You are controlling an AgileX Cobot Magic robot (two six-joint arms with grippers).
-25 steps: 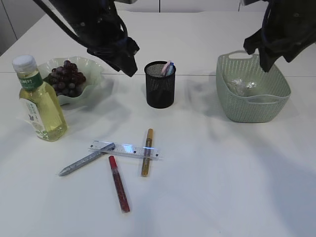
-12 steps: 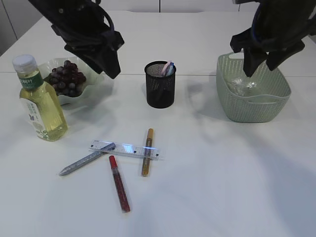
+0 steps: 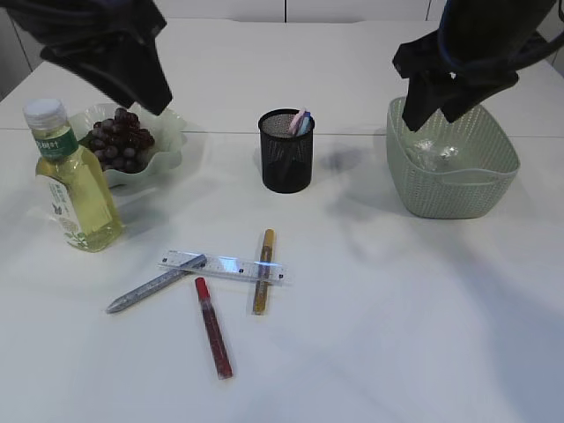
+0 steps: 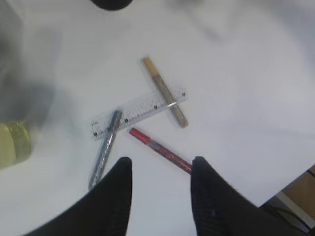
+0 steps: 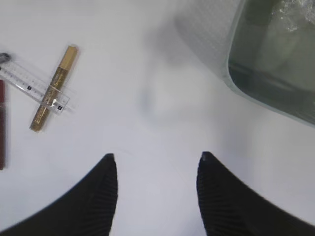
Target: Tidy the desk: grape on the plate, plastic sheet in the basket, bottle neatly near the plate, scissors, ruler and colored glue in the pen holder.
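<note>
Both grippers, left (image 4: 160,169) and right (image 5: 155,167), are seen with jaws apart, nothing held. Ruler (image 3: 224,266) and 3 glue pens (silver (image 3: 154,284), red (image 3: 212,328), gold (image 3: 263,271)) lie in front of the pen holder (image 3: 285,151). The gold pen is best lifted after the ruler since it lies under it, gripped mid-barrel, then dropped in upright.

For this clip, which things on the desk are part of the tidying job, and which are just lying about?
Part of the job:
grapes on the plate
bottle
pen holder
basket with the plastic sheet inside
ruler
silver glue pen
red glue pen
gold glue pen

Just lying about:
Nothing visible.
</note>
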